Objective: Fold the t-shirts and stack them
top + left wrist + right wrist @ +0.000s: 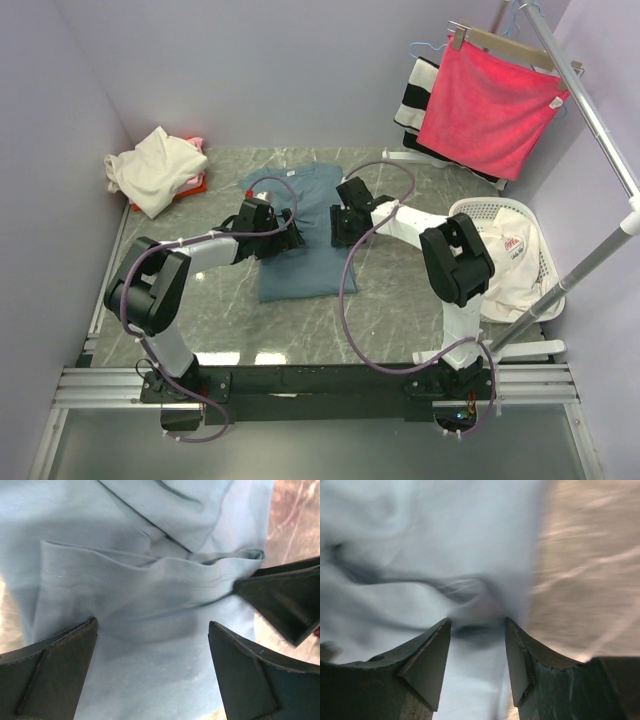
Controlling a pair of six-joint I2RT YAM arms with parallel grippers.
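Observation:
The blue-grey t-shirt [300,255] lies spread on the marble table, partly folded. My left gripper [291,233] hovers over its left side, jaws wide open with flat cloth and a sleeve hem [150,575] between and beyond them [152,630]. My right gripper [341,224] is at the shirt's right edge, jaws part open, with a pucker of blue cloth [470,592] bunched between the fingertips [476,625]. One right finger shows in the left wrist view [280,600]. The cream t-shirt [152,168] lies on a pink/red one [197,185] at back left. The white red-print t-shirt [512,262] lies in the basket.
A white laundry basket [490,208] stands at right beside a metal rack pole [590,120]. A bright pink-red towel [490,105] hangs on a hanger at back right, with a black-and-white striped cloth [413,95] behind it. Bare marble [590,570] lies right of the shirt.

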